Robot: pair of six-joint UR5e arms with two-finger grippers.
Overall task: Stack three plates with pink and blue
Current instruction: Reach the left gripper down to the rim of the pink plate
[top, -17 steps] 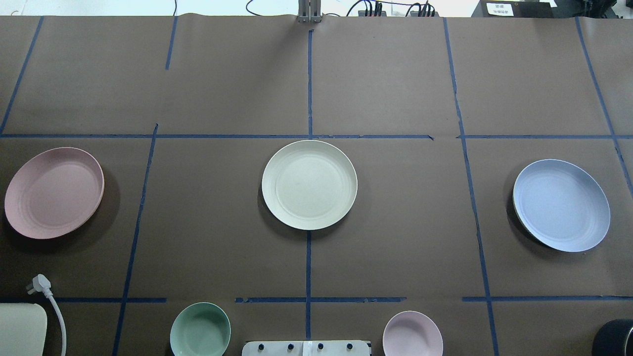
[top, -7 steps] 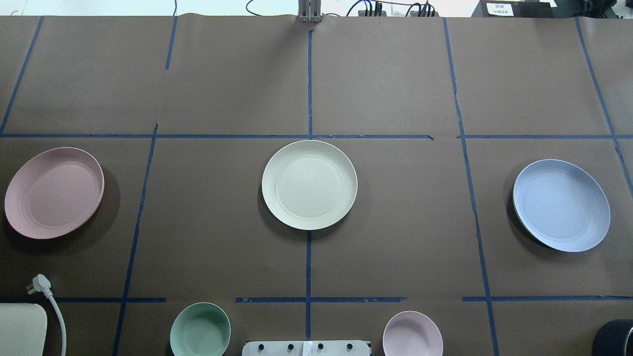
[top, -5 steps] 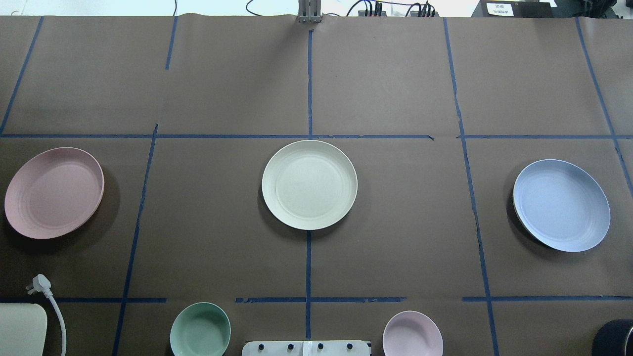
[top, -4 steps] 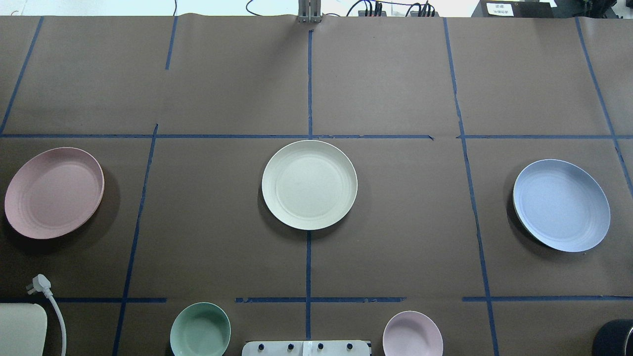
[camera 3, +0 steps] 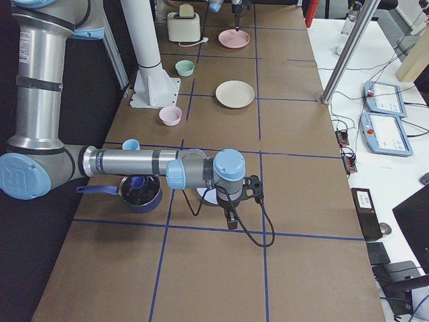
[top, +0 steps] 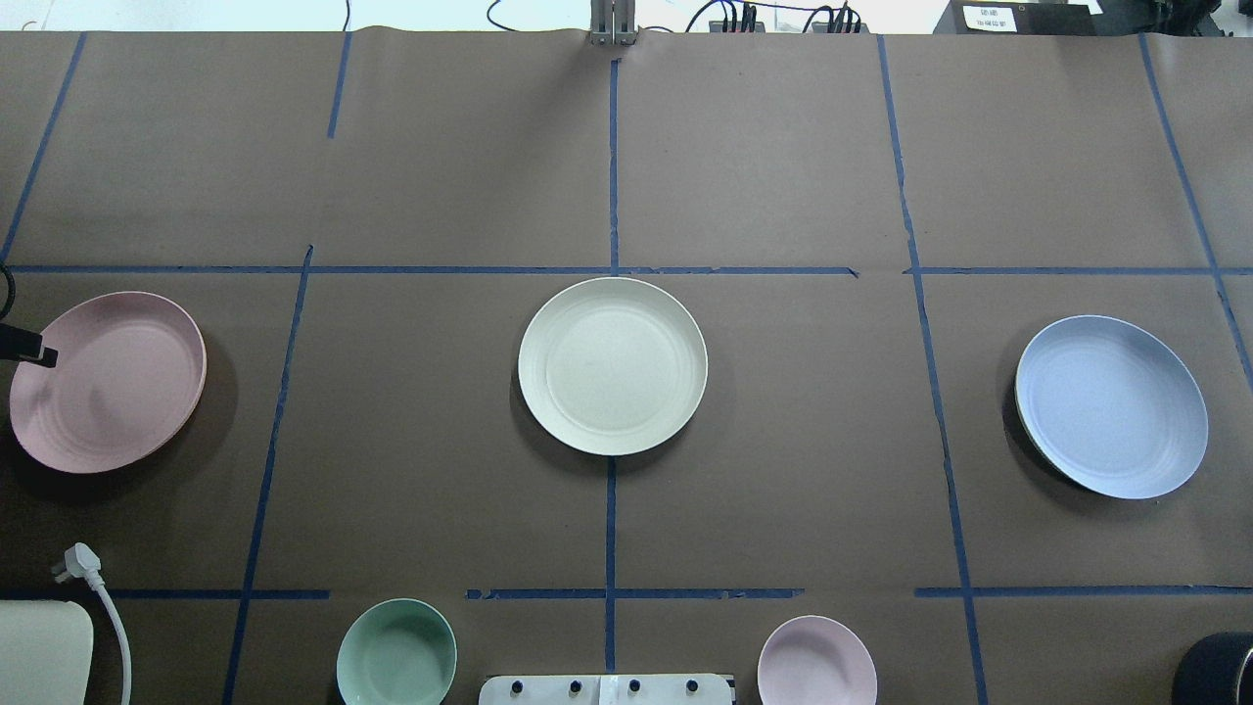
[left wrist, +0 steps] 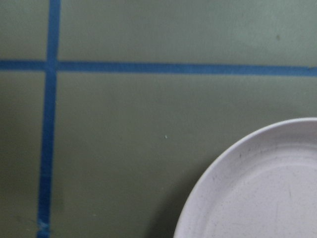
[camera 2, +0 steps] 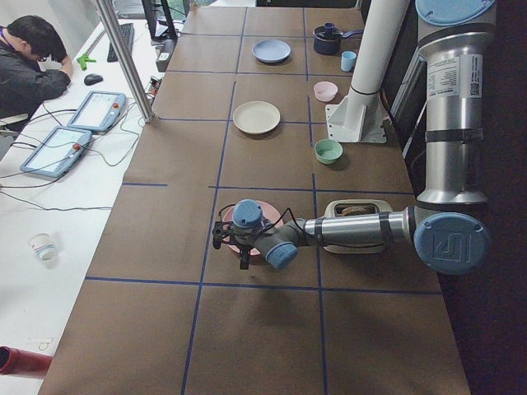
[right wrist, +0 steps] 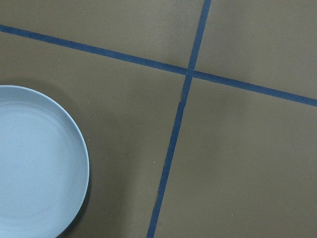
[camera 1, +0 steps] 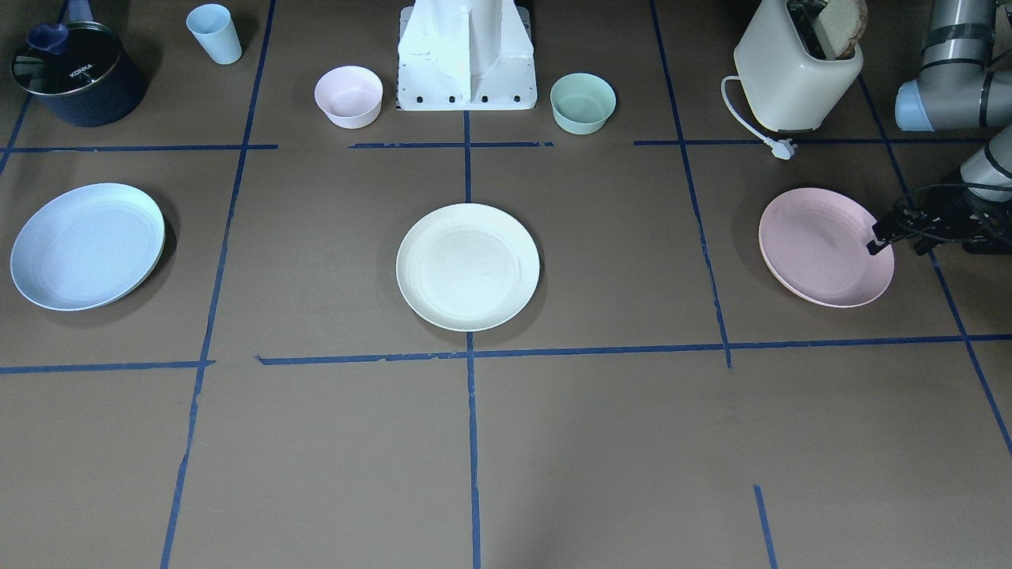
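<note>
Three plates lie apart in a row on the brown table. The pink plate is on my left side, the cream-white plate is in the middle, and the blue plate is on my right side. My left gripper is open and empty at the pink plate's outer rim. One of its fingers reaches over that rim. The left wrist view shows the pink plate's edge. My right gripper hovers beside the blue plate; it is open.
A toaster with its cord and plug stands behind the pink plate. A green bowl and a small pink bowl flank the robot base. A blue cup and a dark pot stand behind the blue plate.
A finger of my left gripper has come into the overhead view at the left edge, over the pink plate's rim. The three plates have not moved.
</note>
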